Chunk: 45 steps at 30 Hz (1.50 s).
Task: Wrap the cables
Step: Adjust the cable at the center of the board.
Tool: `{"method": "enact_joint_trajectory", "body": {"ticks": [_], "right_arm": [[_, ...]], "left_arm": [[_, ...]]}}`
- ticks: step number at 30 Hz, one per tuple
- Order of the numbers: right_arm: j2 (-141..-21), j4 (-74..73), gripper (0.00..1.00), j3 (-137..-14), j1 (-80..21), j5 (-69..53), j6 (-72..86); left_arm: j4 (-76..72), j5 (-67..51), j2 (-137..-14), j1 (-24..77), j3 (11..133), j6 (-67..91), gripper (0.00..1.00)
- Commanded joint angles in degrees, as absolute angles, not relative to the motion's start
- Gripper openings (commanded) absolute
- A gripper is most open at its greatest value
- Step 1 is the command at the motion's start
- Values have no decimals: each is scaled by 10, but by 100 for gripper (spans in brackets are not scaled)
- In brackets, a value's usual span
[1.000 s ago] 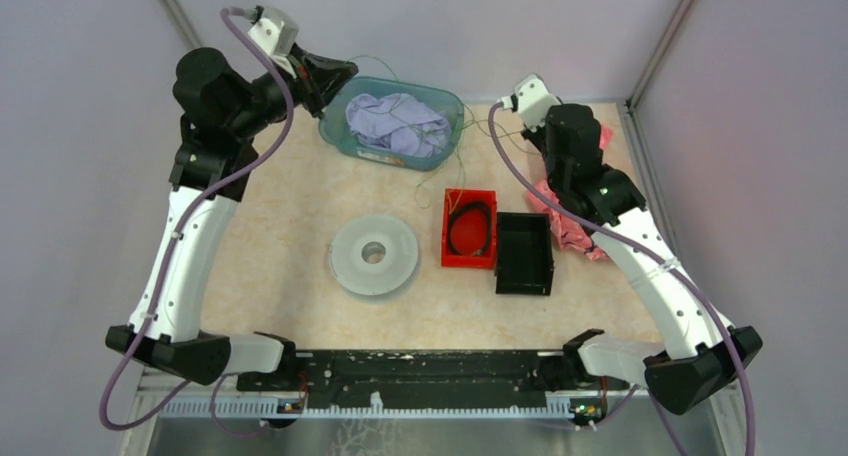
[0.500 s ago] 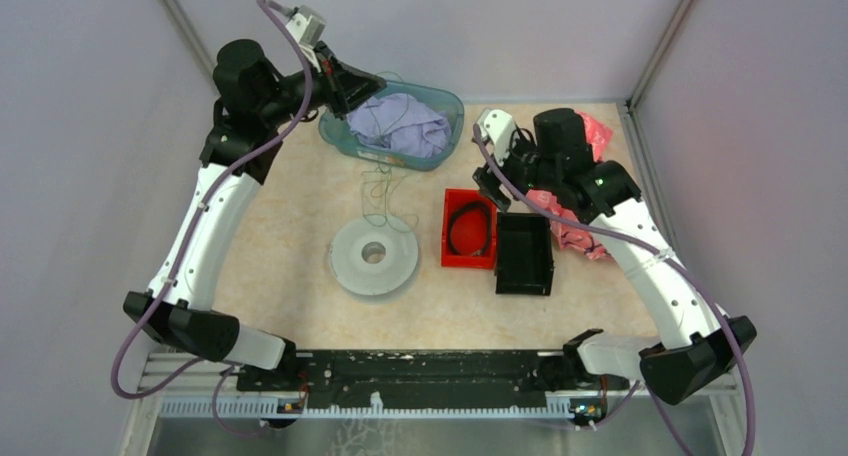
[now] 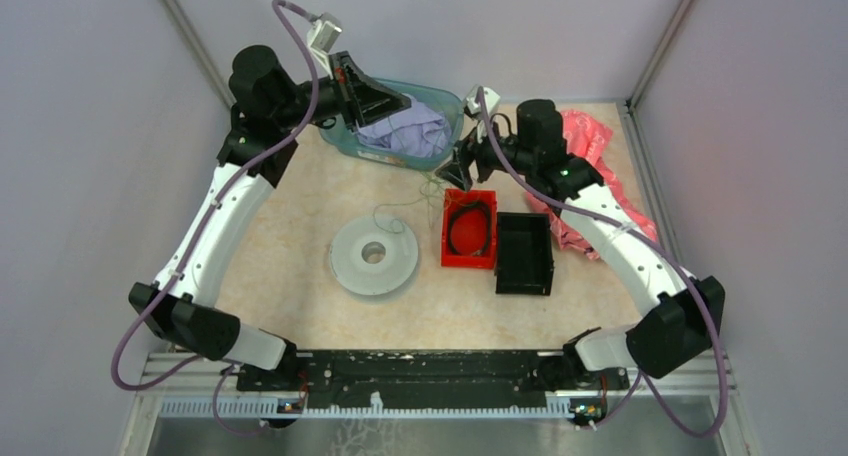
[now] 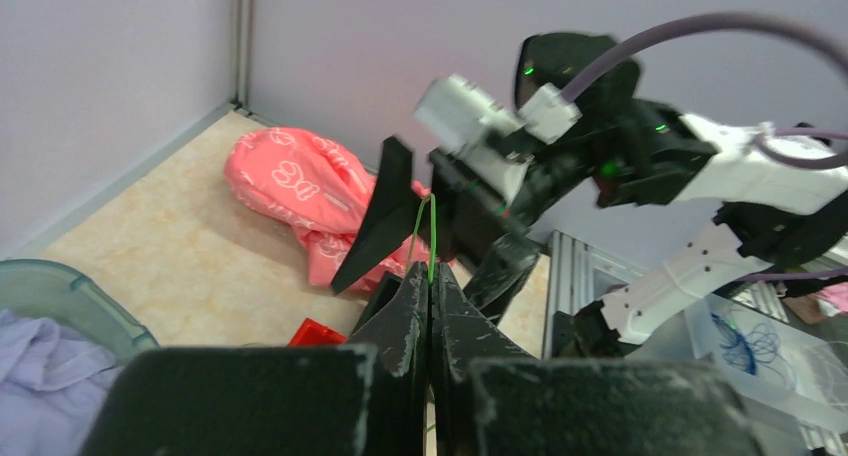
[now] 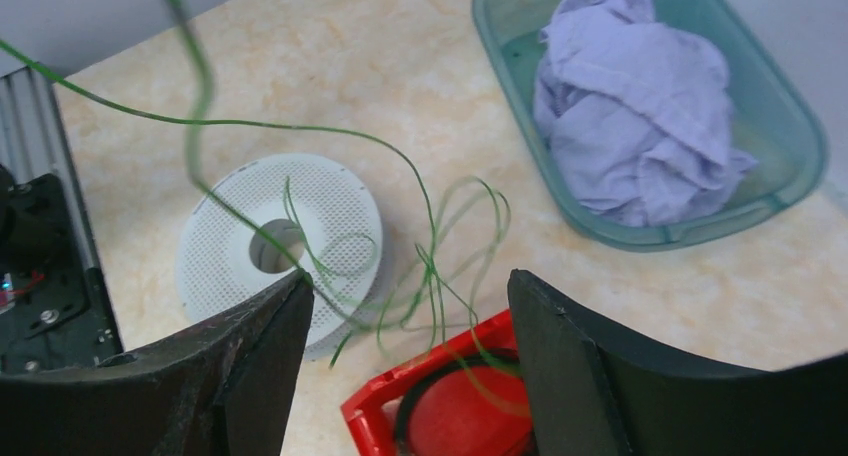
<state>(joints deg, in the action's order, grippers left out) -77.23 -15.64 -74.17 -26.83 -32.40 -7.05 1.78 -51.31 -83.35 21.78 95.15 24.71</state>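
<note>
Several thread-fine green cable loops (image 5: 432, 266) show between the fingers of the right gripper (image 5: 410, 301), whose jaws are spread wide with nothing held. Can't tell if the lowest loops touch the table. One green strand (image 4: 432, 231) runs up into the left gripper (image 4: 430, 276), fingers pressed together and pinching it. The loops sit over the edge of the white perforated spool (image 5: 280, 251) and the back corner of the red plastic bin (image 5: 440, 406).

In the overhead view the left gripper (image 3: 403, 104) hangs over the teal translucent tub (image 3: 457, 111), which holds a crumpled lilac cloth (image 3: 405, 131). The right gripper (image 3: 458, 173) is above the red bin's far end. The spool lies flat on the beige tabletop (image 3: 300, 196), left of the red bin. A black plastic bin (image 3: 524, 253) touches the red bin's right side. A pink printed bag (image 3: 590, 141) lies behind the right arm.
</note>
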Motion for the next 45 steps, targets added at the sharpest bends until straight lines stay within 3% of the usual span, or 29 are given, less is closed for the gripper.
{"method": "enact_joint_trajectory", "body": {"ticks": [1,5,17,19,33,45], "right_arm": [[-784,1,71,-692,-265,-409,4],[-800,79,64,-653,-265,-396,57],[-832,62,18,-665,-259,-158,52],[-831,52,16,-667,-255,-101,35],[-788,127,19,-636,-140,112,-109],[-791,137,32,-655,-36,137,-186]], "left_arm": [[-55,-553,-845,220,945,327,0],[-114,-577,-854,222,926,391,0],[-173,-606,-846,225,876,449,0],[-172,-612,-843,224,877,449,0],[-194,-680,-823,225,851,453,0],[-196,-731,-797,191,884,451,0]]}}
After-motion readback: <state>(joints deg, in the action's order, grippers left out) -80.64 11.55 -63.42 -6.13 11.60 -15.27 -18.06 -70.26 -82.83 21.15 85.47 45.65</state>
